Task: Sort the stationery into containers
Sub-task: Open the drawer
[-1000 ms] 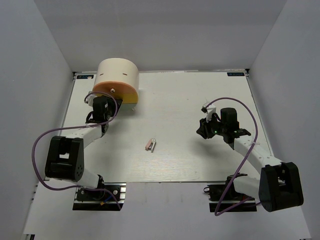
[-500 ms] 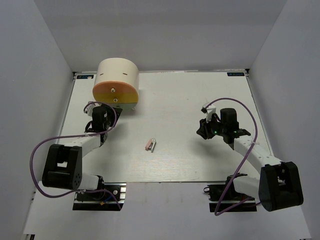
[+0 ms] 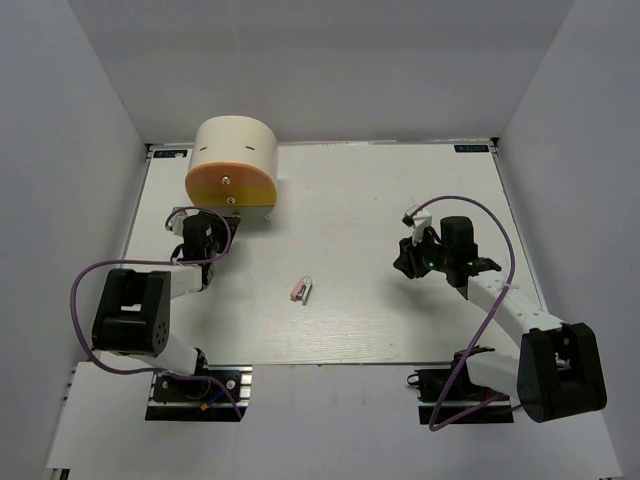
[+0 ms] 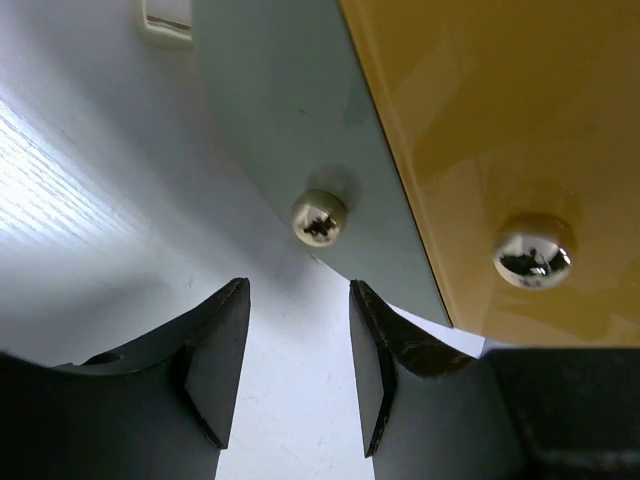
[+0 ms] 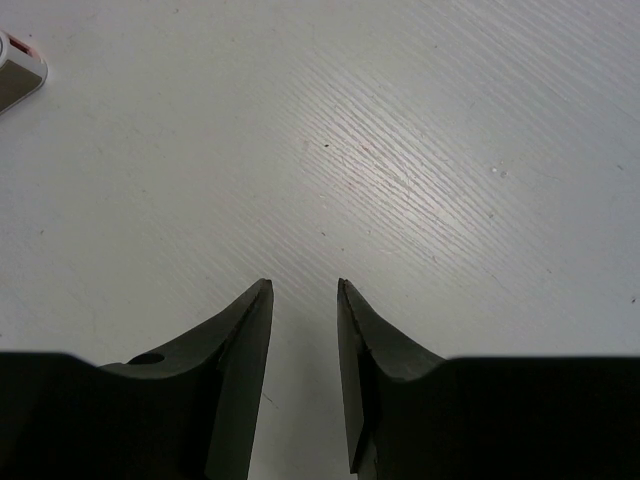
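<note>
The cream cylindrical box (image 3: 236, 148) stands at the back left, and its orange tier (image 3: 230, 186) is shut, flush with the front. In the left wrist view the yellow-orange tier (image 4: 520, 120) has a shiny knob (image 4: 533, 251), and a grey tier below has a small knob (image 4: 320, 218). My left gripper (image 3: 212, 218) is open and empty just in front of the box, its jaws (image 4: 300, 300) a little short of the small knob. A pinkish-white clip (image 3: 301, 290) lies mid-table, and also shows in the right wrist view (image 5: 15, 70). My right gripper (image 3: 403, 266) is open, empty and low over the table (image 5: 303, 290). The markers and erasers are out of view.
White walls close in the table on the left, back and right. A small cream piece (image 4: 166, 20) sits by the box's base in the left wrist view. The right arm's purple cable (image 3: 470, 205) loops above its wrist.
My left gripper has drawn back a little from the box toward its base. The orange tier has not moved. The right arm and the clip have not moved.
</note>
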Controlling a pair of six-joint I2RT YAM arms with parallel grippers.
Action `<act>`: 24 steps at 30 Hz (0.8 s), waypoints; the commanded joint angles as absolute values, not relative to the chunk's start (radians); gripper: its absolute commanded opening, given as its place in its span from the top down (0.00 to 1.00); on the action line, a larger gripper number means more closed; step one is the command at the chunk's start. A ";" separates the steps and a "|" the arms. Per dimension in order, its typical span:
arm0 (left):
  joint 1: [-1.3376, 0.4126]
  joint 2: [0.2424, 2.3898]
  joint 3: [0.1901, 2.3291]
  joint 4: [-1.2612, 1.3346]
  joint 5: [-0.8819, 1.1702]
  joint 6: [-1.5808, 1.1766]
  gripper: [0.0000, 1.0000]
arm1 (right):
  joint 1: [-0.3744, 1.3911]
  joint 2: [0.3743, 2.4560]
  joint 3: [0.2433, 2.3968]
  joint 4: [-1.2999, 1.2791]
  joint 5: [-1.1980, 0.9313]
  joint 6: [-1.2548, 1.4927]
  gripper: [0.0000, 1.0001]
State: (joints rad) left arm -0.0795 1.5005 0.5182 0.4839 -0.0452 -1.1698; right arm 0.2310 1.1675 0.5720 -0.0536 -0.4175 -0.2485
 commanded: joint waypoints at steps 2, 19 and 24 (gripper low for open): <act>-0.052 1.526 0.505 0.595 -0.008 -1.190 0.46 | 0.229 1.173 0.572 -0.048 -0.407 -0.273 0.62; -0.003 1.684 0.523 0.819 0.081 -1.200 0.47 | 0.226 1.235 0.609 -0.063 -0.405 -0.291 0.62; 0.006 1.738 0.514 0.893 0.100 -1.218 0.48 | 0.230 1.247 0.620 -0.067 -0.408 -0.299 0.62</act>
